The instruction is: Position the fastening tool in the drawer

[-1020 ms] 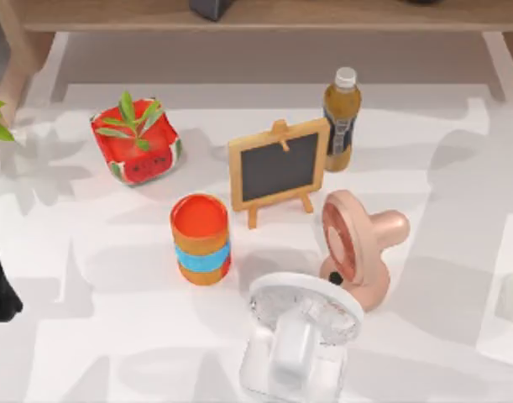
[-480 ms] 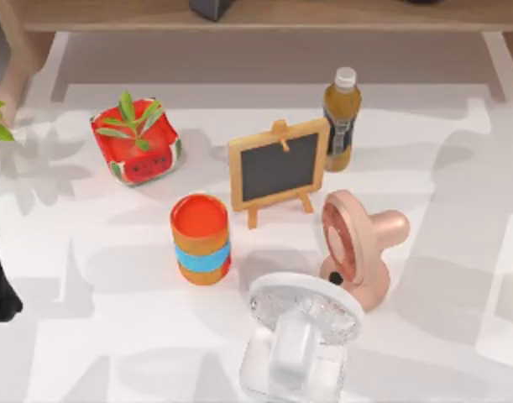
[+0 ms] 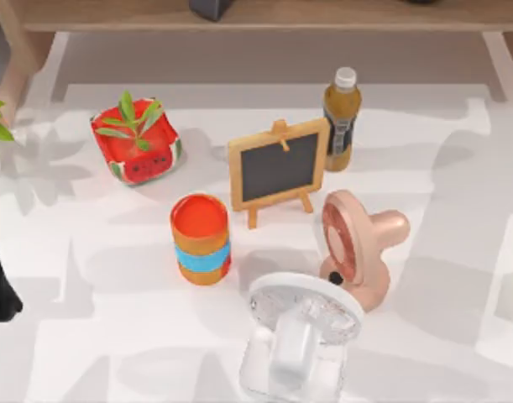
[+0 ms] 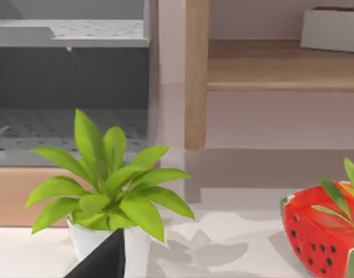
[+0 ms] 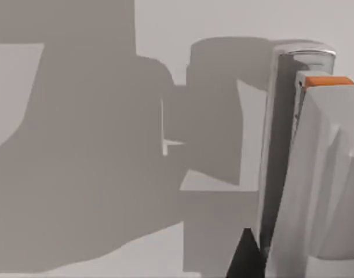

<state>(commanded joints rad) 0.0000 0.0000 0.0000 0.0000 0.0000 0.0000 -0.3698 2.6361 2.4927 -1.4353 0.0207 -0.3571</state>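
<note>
Nothing on the table has shifted since a second ago; the fastening tool (image 5: 292, 174), off the table, has moved to the right.

The fastening tool is a slim white-grey stapler with an orange tab at one end, up above the pale table (image 3: 113, 336), close beneath the right wrist camera. A dark sliver of the right gripper (image 5: 244, 258) sits just beside it; how its jaws stand cannot be told. Mid-table, a white fan (image 3: 302, 323) stands next to a pink fan (image 3: 357, 248), with a small chalkboard (image 3: 279, 168), a bottle (image 3: 342, 117) and an orange cup (image 3: 201, 239) near them. A watermelon pot (image 3: 137, 143) is further left. The left gripper (image 4: 101, 262) is parked at the left edge near a leafy plant (image 4: 107, 191); the state of its jaws cannot be told.
</note>
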